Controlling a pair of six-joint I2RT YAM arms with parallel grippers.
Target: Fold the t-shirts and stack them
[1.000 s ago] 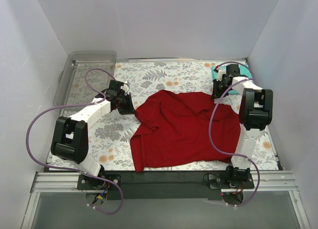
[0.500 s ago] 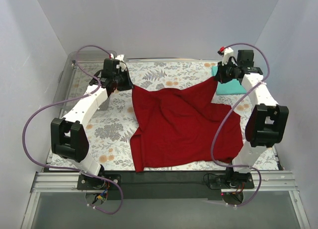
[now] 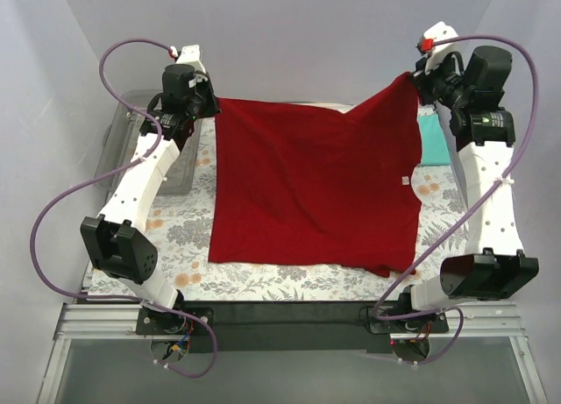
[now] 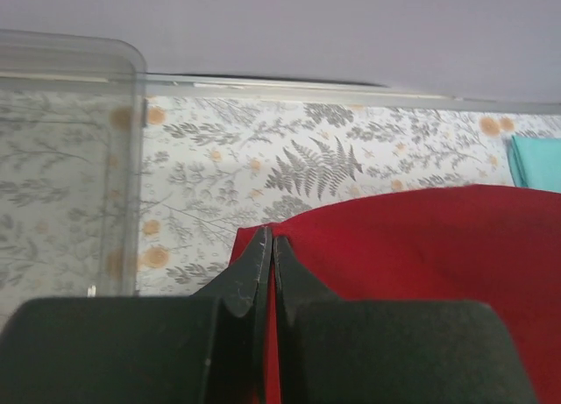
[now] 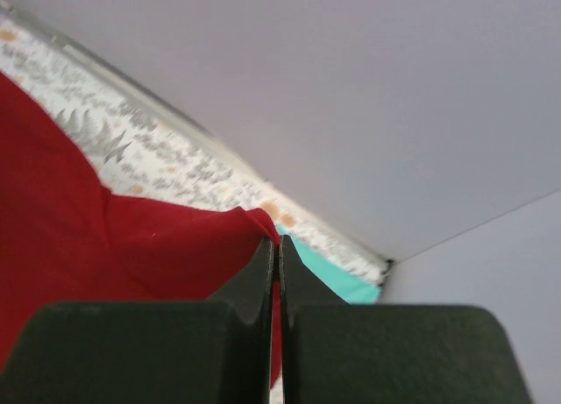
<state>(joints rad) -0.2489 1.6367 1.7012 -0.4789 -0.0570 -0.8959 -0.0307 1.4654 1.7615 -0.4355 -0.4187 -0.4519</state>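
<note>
Up it went: within a second the red t-shirt (image 3: 316,185) lifted from a crumpled heap on the table (image 3: 188,237), left gripper (image 3: 213,106) and right gripper (image 3: 419,80) each clamped on a top corner (teal t-shirt (image 3: 431,139) lay back right), hanging spread and smooth, ready for laying flat

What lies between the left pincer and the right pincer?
The red shirt spans it, the left pincer and the right pincer each shut on a top corner; the top view shows this.
</note>
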